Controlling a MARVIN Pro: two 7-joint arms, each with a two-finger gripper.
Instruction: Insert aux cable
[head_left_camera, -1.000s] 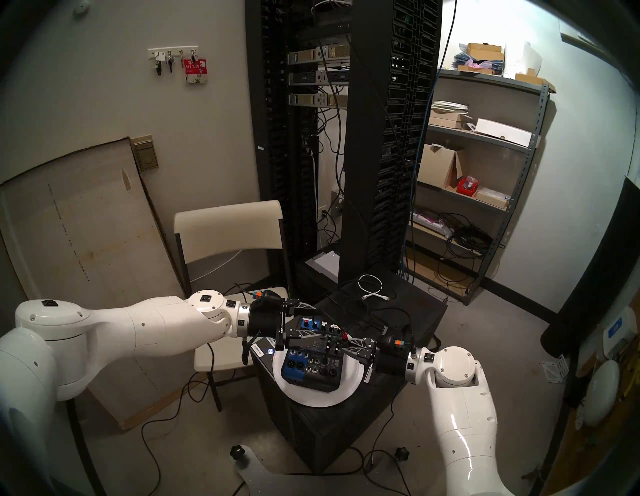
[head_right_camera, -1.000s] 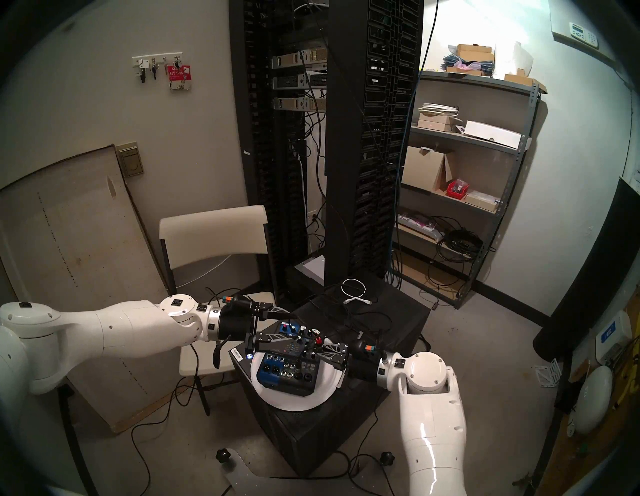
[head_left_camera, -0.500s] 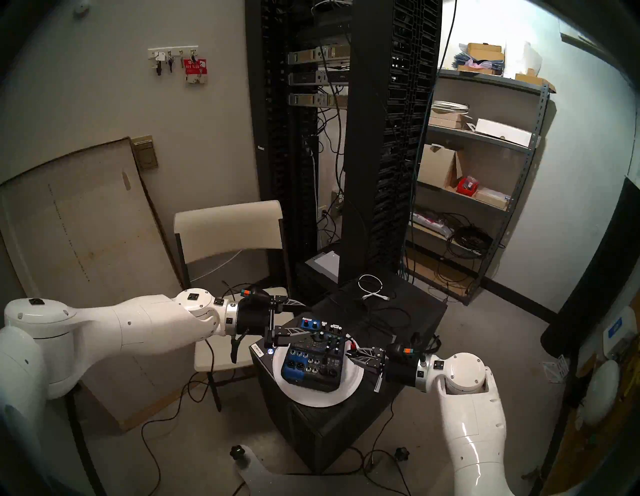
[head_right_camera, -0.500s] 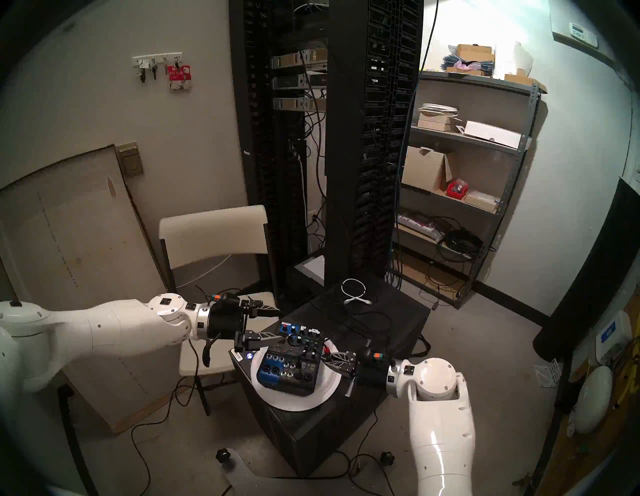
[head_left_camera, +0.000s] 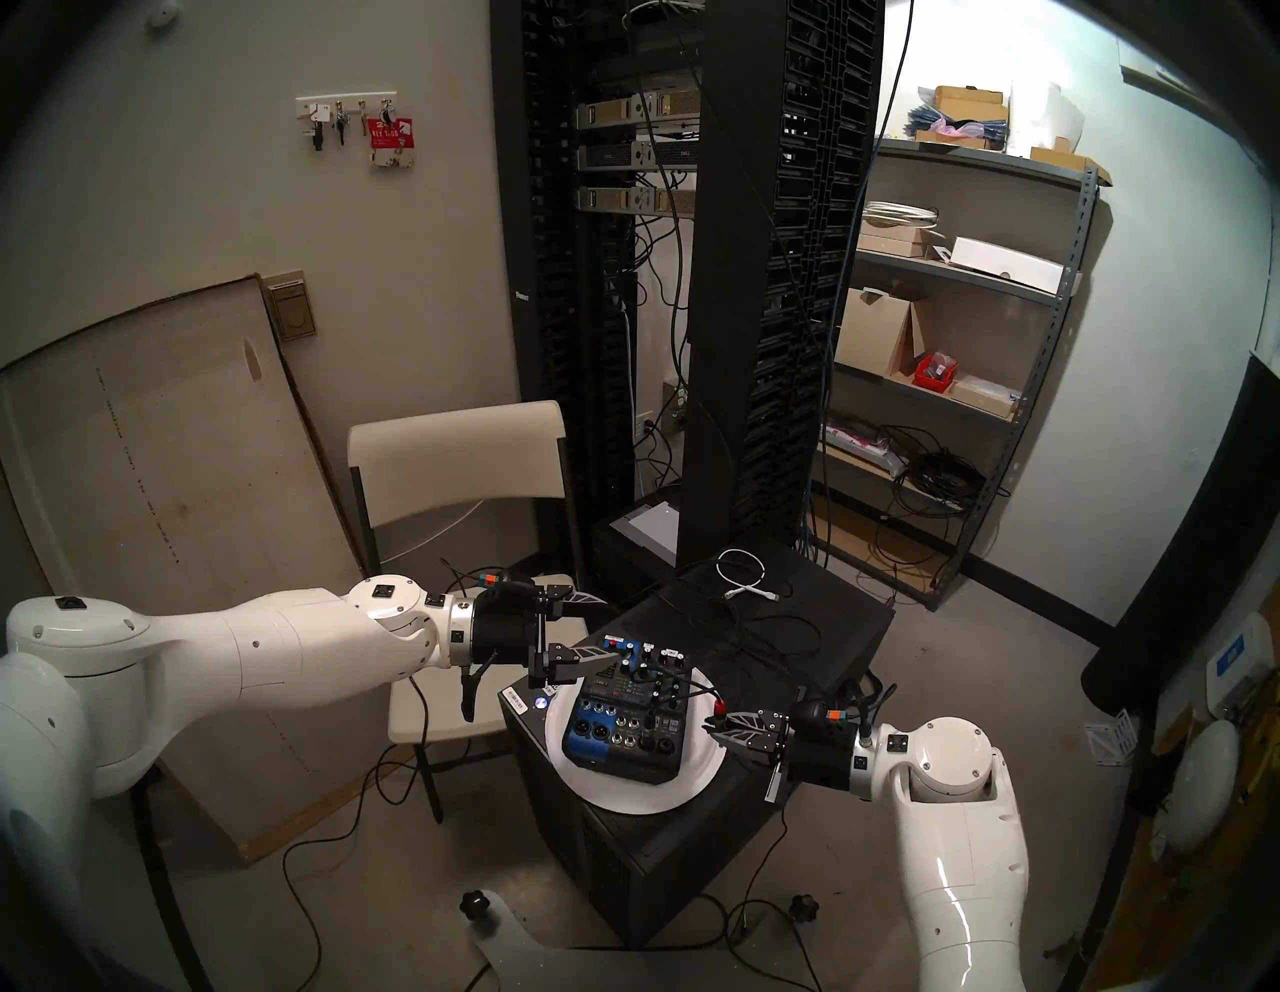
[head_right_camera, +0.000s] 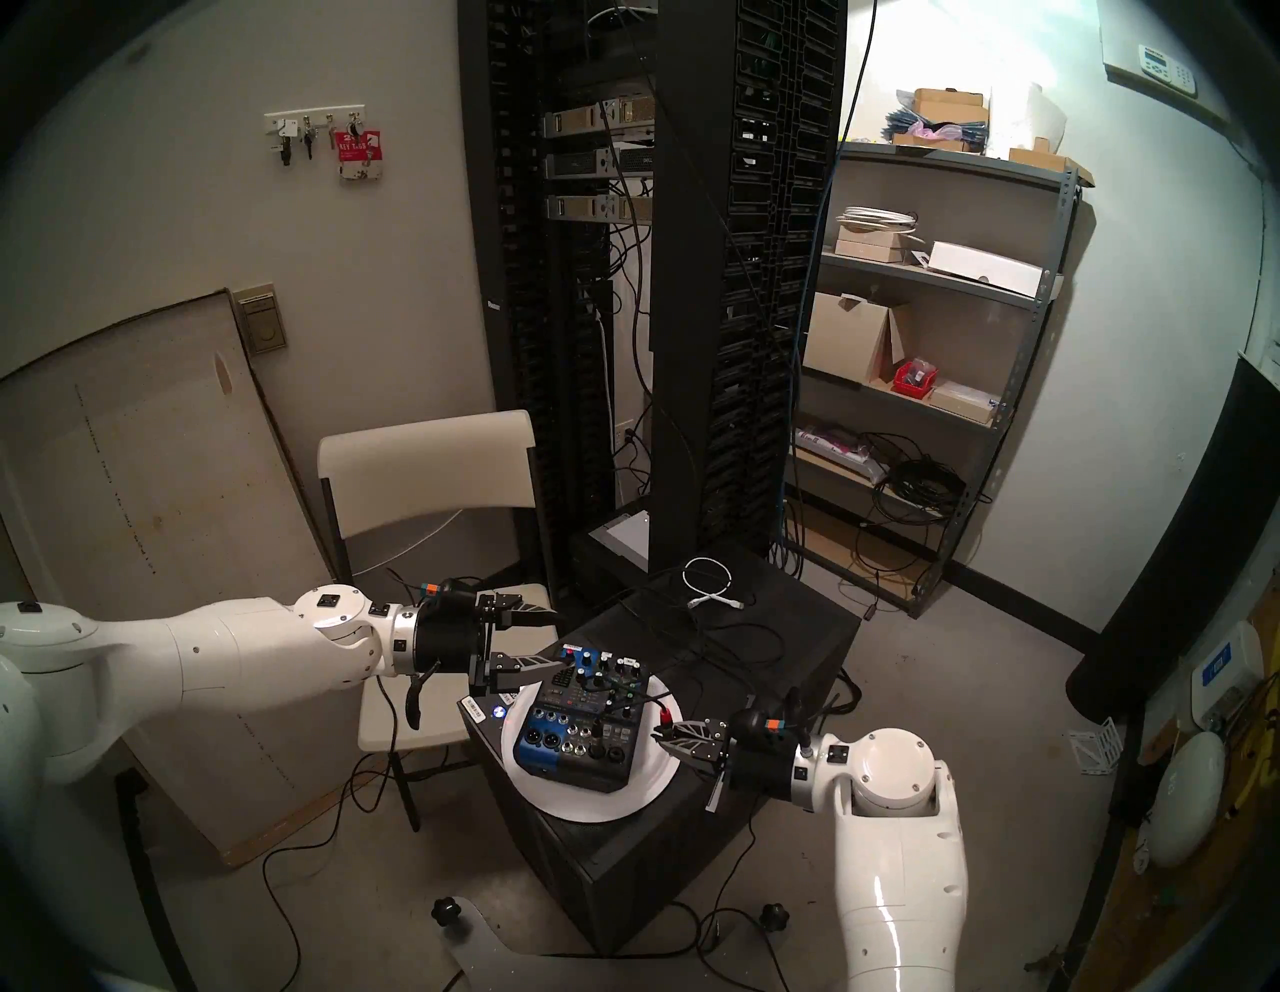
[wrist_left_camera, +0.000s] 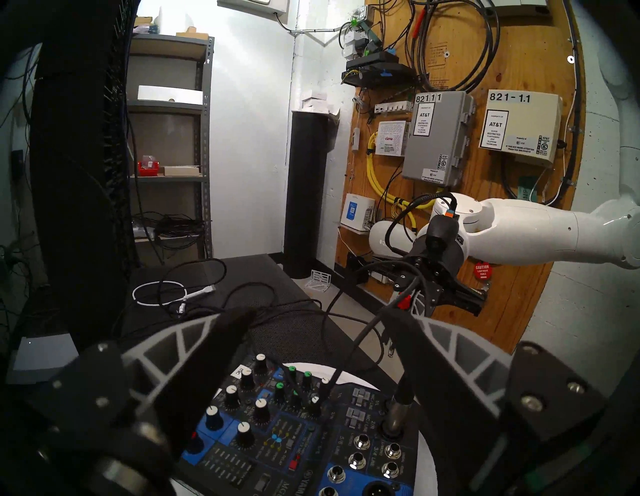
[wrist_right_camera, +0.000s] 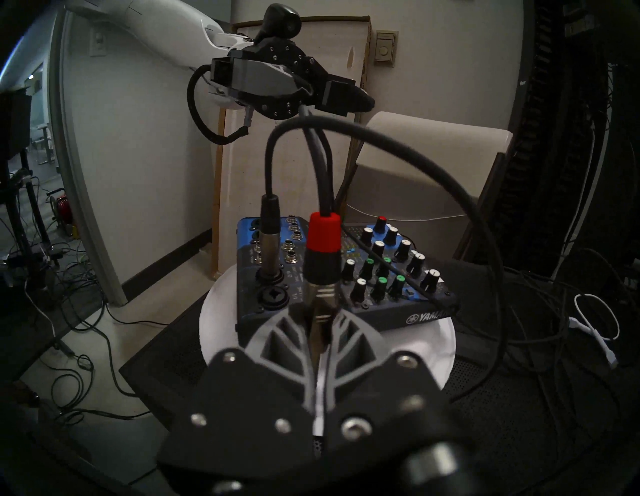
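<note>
The aux cable's plug (wrist_right_camera: 322, 263) is black with a red band (wrist_right_camera: 323, 232). My right gripper (wrist_right_camera: 317, 318) is shut on its lower end, so the jack tip is hidden between the fingers. In the head views the right gripper (head_left_camera: 717, 724) (head_right_camera: 661, 734) holds the plug (head_left_camera: 720, 708) beside the right edge of the blue-and-black mixer (head_left_camera: 623, 727), above the white plate (head_left_camera: 644, 796). The cable loops up and over the mixer (wrist_right_camera: 381, 277). My left gripper (head_left_camera: 609, 634) (wrist_left_camera: 315, 322) is open and empty over the mixer's far left corner.
A second black plug (wrist_right_camera: 270, 239) without a red band stands in a mixer socket. The plate sits on a black cabinet (head_left_camera: 658, 866) strewn with black cables and a white coiled cable (head_left_camera: 744, 575). A folding chair (head_left_camera: 457, 450) and a server rack (head_left_camera: 692, 277) stand behind.
My right gripper has drawn back to the right, off the mixer's top, with the plug still in it. My left gripper has pulled back to the left and stays open.
</note>
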